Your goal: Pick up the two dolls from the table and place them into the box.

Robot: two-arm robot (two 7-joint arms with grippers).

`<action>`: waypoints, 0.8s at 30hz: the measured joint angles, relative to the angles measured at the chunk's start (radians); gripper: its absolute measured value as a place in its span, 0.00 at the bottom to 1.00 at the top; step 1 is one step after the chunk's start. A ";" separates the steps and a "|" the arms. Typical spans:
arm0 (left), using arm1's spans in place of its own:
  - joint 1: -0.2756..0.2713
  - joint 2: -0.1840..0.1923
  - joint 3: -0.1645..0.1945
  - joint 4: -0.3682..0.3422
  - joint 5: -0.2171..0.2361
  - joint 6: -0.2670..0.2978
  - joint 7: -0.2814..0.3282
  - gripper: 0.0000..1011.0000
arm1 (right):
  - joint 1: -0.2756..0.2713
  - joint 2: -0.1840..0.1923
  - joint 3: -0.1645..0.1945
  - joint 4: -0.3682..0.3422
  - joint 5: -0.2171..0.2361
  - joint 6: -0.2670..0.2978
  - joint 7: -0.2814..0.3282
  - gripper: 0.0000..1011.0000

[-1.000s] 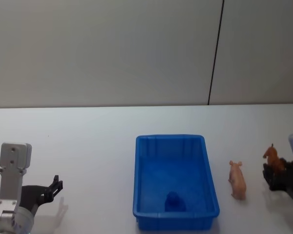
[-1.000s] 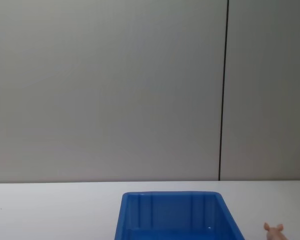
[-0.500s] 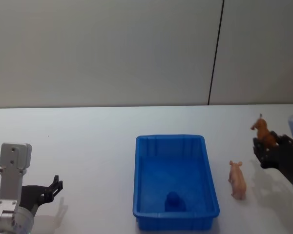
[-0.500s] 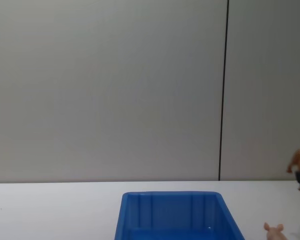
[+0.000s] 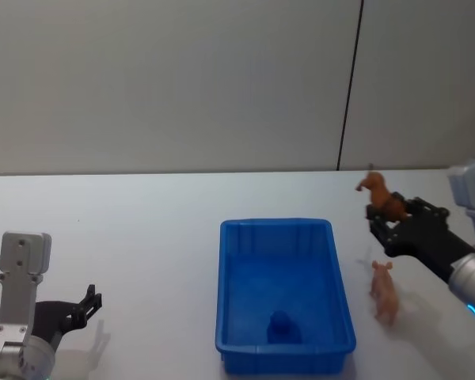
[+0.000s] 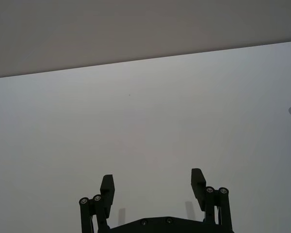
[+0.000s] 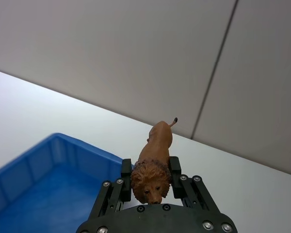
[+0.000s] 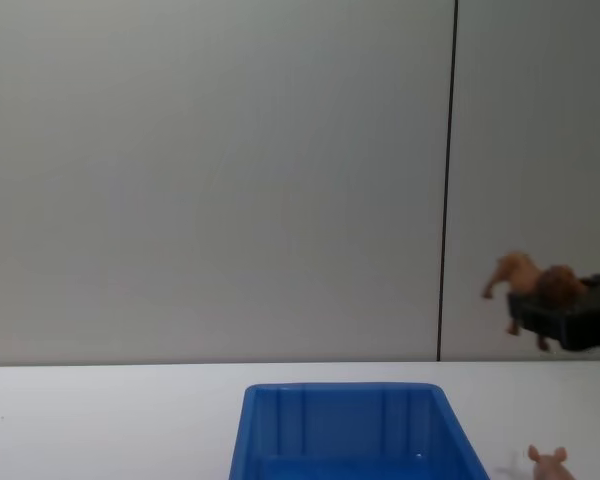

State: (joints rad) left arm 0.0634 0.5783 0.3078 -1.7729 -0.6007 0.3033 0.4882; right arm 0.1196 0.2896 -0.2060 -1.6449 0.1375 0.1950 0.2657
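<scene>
Tool on right (image 7: 150,165) pinches small brown plastic lion doll (image 7: 157,141), likely light and hard, by its mane; left tool (image 6: 153,178) sits wide.

My right gripper (image 8: 542,312) holds the brown doll (image 8: 525,277) in the air, above and right of the blue box (image 8: 340,389); the pink doll (image 8: 548,463) stands just right of that box.

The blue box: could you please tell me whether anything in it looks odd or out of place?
A small dark blue lump sits on the floor of the box by the wall nearest the robot; I cannot tell what it is.
</scene>
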 joint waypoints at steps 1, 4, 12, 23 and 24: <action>0.000 0.000 0.000 0.000 0.000 0.000 0.000 0.99 | 0.004 -0.002 -0.002 0.000 0.004 0.000 0.010 0.43; 0.000 0.000 0.000 0.000 0.000 0.000 0.000 0.99 | 0.017 -0.009 -0.007 0.001 0.022 0.006 0.050 0.43; 0.000 0.000 0.000 0.000 0.000 0.000 0.000 0.99 | 0.050 -0.027 -0.021 0.015 0.061 0.051 0.152 0.43; 0.000 0.000 0.000 0.000 0.000 0.000 0.000 0.99 | 0.089 -0.047 -0.042 0.040 0.089 0.120 0.247 0.53; 0.000 0.000 0.000 0.000 0.000 0.000 0.000 0.99 | 0.090 -0.048 -0.042 0.041 0.089 0.122 0.250 0.53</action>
State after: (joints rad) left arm 0.0634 0.5783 0.3078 -1.7729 -0.6007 0.3033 0.4882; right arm 0.2095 0.2415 -0.2485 -1.6041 0.2269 0.3170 0.5159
